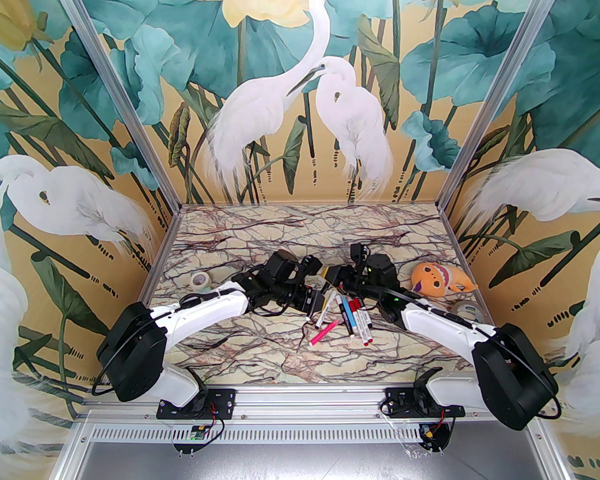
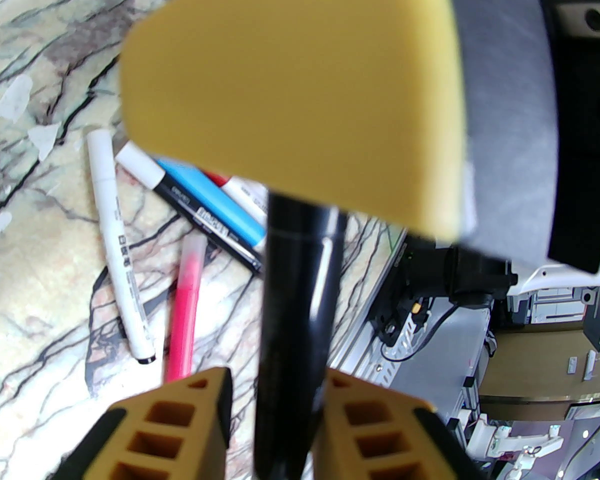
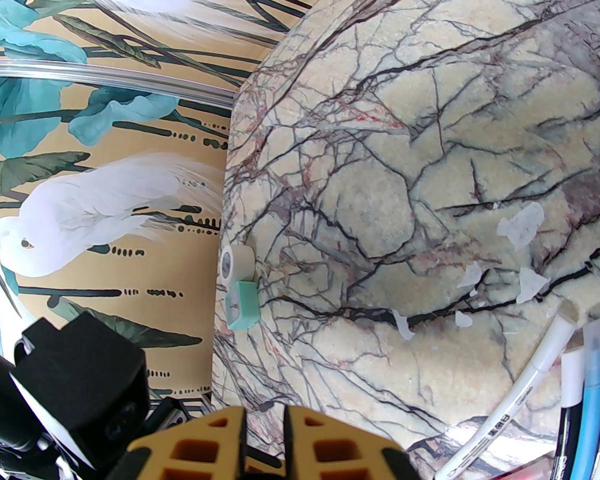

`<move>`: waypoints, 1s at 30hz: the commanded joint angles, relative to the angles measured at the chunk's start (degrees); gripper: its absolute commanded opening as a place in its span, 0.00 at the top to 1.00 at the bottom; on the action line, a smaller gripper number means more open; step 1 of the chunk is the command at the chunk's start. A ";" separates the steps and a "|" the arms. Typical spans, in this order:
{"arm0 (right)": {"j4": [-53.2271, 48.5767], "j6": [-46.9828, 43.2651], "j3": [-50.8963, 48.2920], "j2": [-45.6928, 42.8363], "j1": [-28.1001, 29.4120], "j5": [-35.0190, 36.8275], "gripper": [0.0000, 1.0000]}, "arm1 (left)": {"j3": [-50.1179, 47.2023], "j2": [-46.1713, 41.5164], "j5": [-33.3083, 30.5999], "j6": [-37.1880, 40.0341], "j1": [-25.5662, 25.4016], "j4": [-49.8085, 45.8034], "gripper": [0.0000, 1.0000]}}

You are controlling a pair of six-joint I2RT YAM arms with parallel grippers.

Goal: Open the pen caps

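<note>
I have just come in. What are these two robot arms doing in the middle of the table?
Both arms are working on one black pen, held above the table. The left gripper is shut on its barrel. The right gripper is at the pen's far end with its fingers close together, but I cannot tell whether it really grips that end. The other pens lie in a loose heap below.

Marble table (image 1: 280, 360): pens (image 1: 352, 318), tape (image 1: 200, 280), plush toy (image 1: 437, 278).
</note>
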 commanded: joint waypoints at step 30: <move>-20.35 -2.39 13.20 -5.57 0.06 12.96 0.95 | -1.57 -10.30 -19.12 4.70 -5.22 -8.05 0.90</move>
